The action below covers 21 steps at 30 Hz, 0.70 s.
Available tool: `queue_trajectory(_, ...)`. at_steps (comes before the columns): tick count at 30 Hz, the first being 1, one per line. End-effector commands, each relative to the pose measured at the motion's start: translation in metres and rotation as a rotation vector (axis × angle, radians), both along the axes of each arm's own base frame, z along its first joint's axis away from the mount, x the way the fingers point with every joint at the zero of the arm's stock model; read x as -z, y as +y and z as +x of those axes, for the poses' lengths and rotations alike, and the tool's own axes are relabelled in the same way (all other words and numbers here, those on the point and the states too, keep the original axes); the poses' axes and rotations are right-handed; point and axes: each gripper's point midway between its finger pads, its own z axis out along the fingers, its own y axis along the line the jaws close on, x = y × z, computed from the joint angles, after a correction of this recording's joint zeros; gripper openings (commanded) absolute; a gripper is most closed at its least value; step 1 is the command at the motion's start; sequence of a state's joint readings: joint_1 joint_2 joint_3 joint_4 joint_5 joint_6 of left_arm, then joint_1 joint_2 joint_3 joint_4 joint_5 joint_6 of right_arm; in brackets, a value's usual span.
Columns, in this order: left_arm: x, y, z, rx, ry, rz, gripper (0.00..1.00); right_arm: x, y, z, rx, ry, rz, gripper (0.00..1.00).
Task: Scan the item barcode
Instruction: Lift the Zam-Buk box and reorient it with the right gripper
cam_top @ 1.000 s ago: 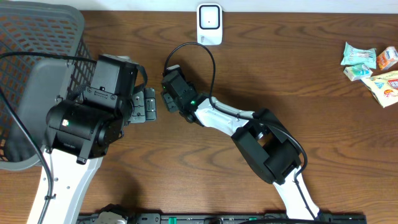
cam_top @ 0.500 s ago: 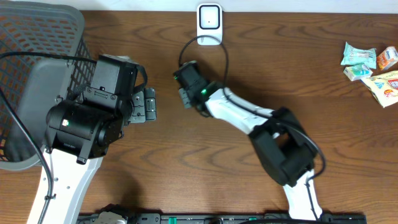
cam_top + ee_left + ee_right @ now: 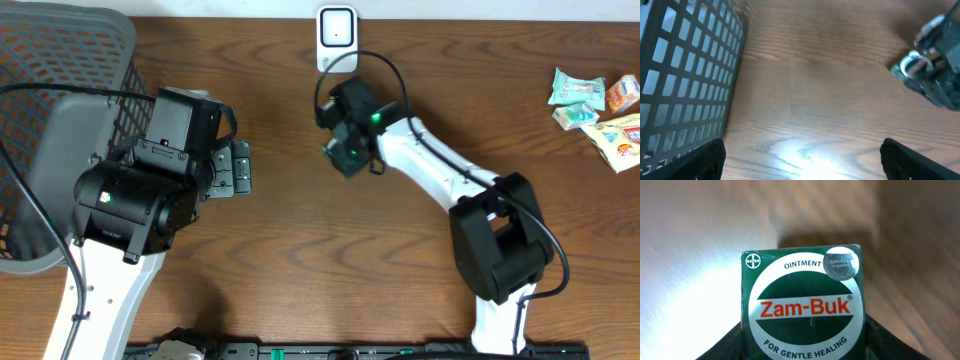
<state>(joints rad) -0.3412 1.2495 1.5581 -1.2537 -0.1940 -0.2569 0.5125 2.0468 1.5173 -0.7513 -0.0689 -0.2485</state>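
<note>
The item is a small green Zam-Buk ointment box point(image 3: 802, 305) with a white round label and a silver sticker. My right gripper point(image 3: 802, 342) is shut on it, a dark finger point(image 3: 722, 347) on each side. From above, that gripper point(image 3: 345, 145) holds the box point(image 3: 342, 157) above the table, just in front of the white barcode scanner point(image 3: 337, 38) at the back edge. My left gripper point(image 3: 240, 168) stands open and empty over bare wood, well to the left. Its wide-apart fingertips point(image 3: 695, 160) frame nothing, and the left wrist view catches the right gripper point(image 3: 932, 65) at top right.
A dark mesh basket point(image 3: 60, 60) fills the left side, its wall close to the left gripper point(image 3: 685, 75). Several snack packets point(image 3: 595, 105) lie at the far right. The right arm's black cable loops beside the scanner.
My right gripper has carried the box rightward, away from the left gripper, to just in front of the scanner. The left arm has not moved.
</note>
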Motion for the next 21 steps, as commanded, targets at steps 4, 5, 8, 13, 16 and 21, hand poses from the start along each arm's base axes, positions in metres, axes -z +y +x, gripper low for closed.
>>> queue_trajectory(4,-0.002,0.004,0.002,-0.006,-0.005,0.018,0.98,-0.005,-0.049,0.014,-0.144,-0.036,-0.110,0.78)
queue_trajectory(5,-0.002,0.004,0.002,-0.006,-0.005,0.019,0.98,-0.005,-0.057,0.020,-0.120,-0.050,-0.129,0.83)
queue_trajectory(8,-0.002,0.004,0.002,-0.006,-0.005,0.018,0.98,-0.009,-0.077,0.039,0.004,-0.087,-0.122,0.99)
queue_trajectory(13,-0.002,0.004,0.002,-0.006,-0.005,0.018,0.98,-0.014,-0.092,0.059,0.421,-0.070,0.034,0.99)
queue_trajectory(16,-0.002,0.004,0.002,-0.006,-0.005,0.019,0.98,-0.014,-0.076,0.049,0.623,0.067,0.201,0.99)
queue_trajectory(21,-0.002,0.004,0.002,-0.006,-0.005,0.018,0.98,-0.031,-0.021,0.020,0.623,0.352,0.493,0.99)
